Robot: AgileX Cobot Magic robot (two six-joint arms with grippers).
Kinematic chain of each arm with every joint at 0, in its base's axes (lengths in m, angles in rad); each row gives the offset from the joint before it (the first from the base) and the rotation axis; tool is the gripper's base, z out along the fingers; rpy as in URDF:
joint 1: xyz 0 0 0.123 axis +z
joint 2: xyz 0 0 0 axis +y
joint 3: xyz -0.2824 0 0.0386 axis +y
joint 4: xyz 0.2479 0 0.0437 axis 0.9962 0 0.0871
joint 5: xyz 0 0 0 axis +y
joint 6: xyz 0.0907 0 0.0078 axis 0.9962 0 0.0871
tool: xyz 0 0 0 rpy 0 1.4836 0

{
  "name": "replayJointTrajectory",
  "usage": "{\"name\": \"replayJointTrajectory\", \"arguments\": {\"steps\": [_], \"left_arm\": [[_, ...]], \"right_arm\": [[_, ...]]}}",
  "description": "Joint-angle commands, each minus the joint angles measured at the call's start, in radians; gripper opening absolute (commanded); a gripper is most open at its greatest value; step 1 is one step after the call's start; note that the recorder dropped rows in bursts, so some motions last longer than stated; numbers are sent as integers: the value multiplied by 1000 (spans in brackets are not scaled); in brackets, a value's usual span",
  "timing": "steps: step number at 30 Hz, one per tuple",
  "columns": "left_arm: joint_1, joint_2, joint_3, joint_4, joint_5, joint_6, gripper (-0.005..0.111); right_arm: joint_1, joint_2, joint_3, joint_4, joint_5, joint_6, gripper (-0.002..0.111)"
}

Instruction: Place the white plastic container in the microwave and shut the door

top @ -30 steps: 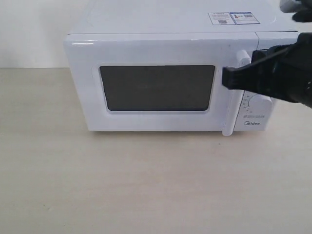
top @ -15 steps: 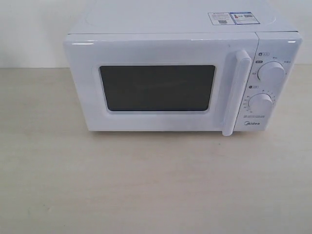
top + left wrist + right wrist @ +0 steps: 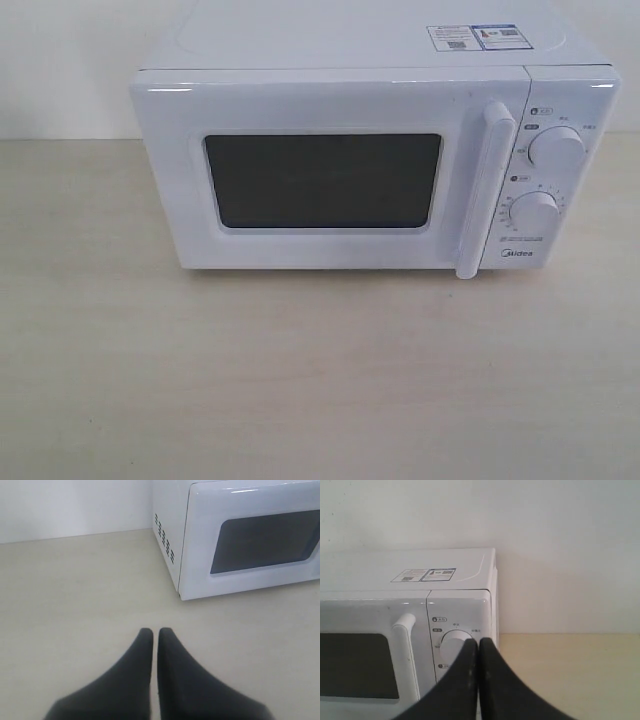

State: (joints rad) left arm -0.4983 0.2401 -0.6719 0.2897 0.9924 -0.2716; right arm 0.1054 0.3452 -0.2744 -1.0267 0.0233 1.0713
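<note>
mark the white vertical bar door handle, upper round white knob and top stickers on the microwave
white vertical bar door handle (image 3: 484,190): exterior view, mid bar
upper round white knob (image 3: 557,147): exterior view, centre of face
top stickers (image 3: 480,37): exterior view, middle of the labels

Counter (image 3: 300,380): pale beige top with a faint wood-grain pattern running side to side. The finish is matte and the tone is uniform across the visible area.

Wall (image 3: 60,60): plain white and smooth. It stands directly behind the counter and meets its rear edge in a straight horizontal line.

Lighting: soft and even, with only weak shadows on the counter. In the right wrist view the counter reads warmer and more yellow, and the wall slightly grey.
</note>
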Motion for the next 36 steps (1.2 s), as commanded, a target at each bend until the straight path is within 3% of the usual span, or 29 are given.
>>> {"name": "replayJointTrajectory", "arguments": {"steps": [1,3,6,32,36], "left_arm": [[0,-6,4,6,-2,-10,4],[0,-6,4,6,-2,-10,4],[0,-6,4,6,-2,-10,4],[0,-6,4,6,-2,-10,4],[0,-6,4,6,-2,-10,4]], "right_arm": [[-5,-5,6,645,13,-709,0],[-5,-5,6,790,13,-883,0],[-5,-5,6,869,13,-971,0],[-5,-10,6,951,77,-1071,0],[-5,-149,6,997,134,-1077,0]]}}
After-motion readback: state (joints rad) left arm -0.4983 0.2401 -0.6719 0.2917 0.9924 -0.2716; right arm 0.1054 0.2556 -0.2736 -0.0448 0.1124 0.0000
